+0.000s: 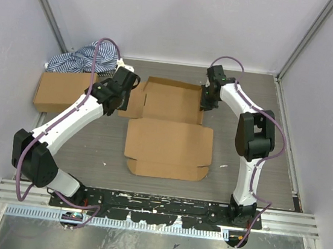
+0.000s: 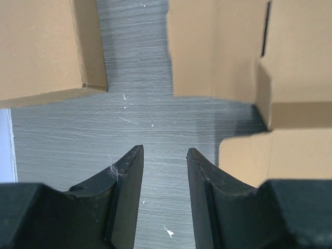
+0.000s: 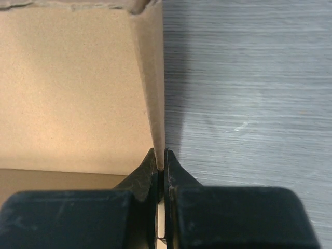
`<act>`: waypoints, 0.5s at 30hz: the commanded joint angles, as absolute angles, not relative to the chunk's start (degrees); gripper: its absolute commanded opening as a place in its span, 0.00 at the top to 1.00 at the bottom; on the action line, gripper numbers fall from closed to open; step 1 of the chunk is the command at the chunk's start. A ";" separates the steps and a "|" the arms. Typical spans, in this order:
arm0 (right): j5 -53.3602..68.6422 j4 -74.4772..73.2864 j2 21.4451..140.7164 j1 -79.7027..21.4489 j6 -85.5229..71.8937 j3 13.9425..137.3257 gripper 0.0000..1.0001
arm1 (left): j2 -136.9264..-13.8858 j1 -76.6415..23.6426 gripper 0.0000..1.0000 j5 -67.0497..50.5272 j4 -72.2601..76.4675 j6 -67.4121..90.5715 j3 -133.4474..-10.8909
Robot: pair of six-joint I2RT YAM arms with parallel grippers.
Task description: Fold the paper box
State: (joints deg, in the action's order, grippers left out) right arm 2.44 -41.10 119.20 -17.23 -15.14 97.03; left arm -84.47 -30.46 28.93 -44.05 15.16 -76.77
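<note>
- Side-wall step: right pincer (image 3: pixel 161 158) clamped on the upright right flap (image 3: pixel 150 78) of the paper box (image 1: pixel 169 142).
- Left pincer (image 2: pixel 165 155) apart, empty, over tabletop (image 2: pixel 145 119); next it likely must raise the left flap (image 2: pixel 207 52).

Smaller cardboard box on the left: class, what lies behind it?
A crumpled blue-and-white striped cloth lies behind the smaller cardboard box, towards the far left corner. A purple cable crosses over it. Whether the cloth's near edge tucks under the box is hidden.

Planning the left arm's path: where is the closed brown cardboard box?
In the top view, the closed brown cardboard box sits far left, beside the striped blue-white cloth, left of the left gripper.
</note>
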 commanded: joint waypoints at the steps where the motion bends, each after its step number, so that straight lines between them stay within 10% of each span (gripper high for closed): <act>1: 4.06 -44.89 119.20 -16.40 -13.26 97.17 0.99 | -82.35 -29.90 0.54 27.56 -43.78 15.99 -75.61; 10: 5.58 -43.72 113.97 -18.19 -12.72 86.06 0.98 | -82.89 -28.24 0.54 22.52 -44.95 18.64 -74.07; 15: 5.13 -41.21 109.22 -18.98 -14.17 81.64 0.60 | -82.68 -28.15 0.54 21.54 -43.92 19.32 -71.99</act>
